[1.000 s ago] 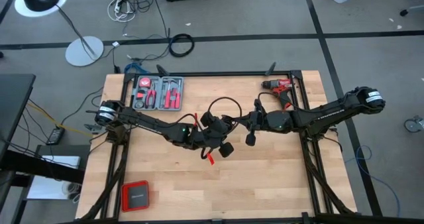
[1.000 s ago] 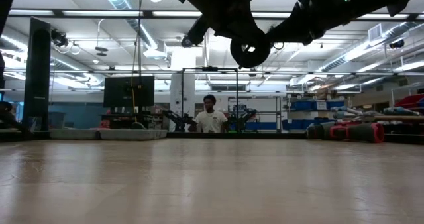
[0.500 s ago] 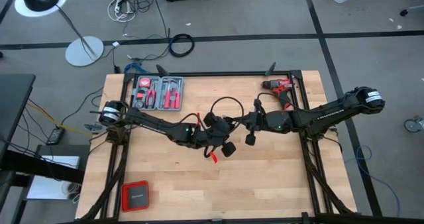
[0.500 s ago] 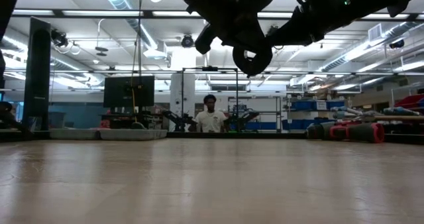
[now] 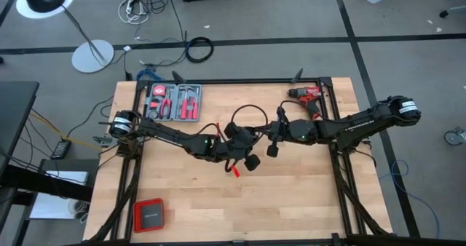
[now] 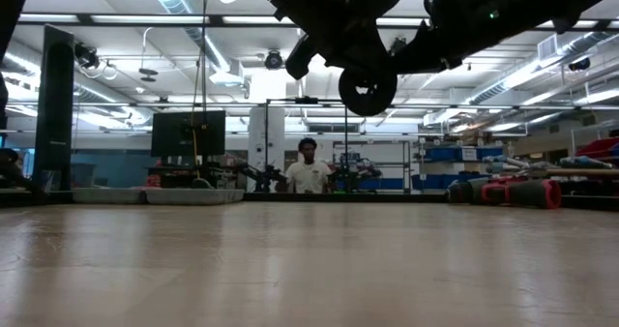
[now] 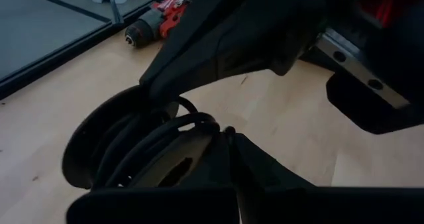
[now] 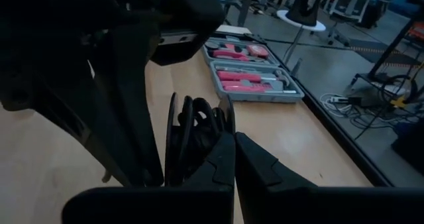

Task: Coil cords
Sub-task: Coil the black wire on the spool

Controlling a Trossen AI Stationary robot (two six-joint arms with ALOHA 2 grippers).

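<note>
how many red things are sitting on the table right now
3: the red drill at the far right corner, the tool case holding red-handled tools at the far left, and the red box at the near left corner.

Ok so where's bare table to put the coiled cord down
Bare wood runs along the near edge, right of the red box, and under the right arm below the drill. Mid-table is crowded: both grippers meet at the cord, beside the tool case.

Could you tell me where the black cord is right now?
In the high view, the cord is near the table's middle, between the left gripper and right gripper.
</note>
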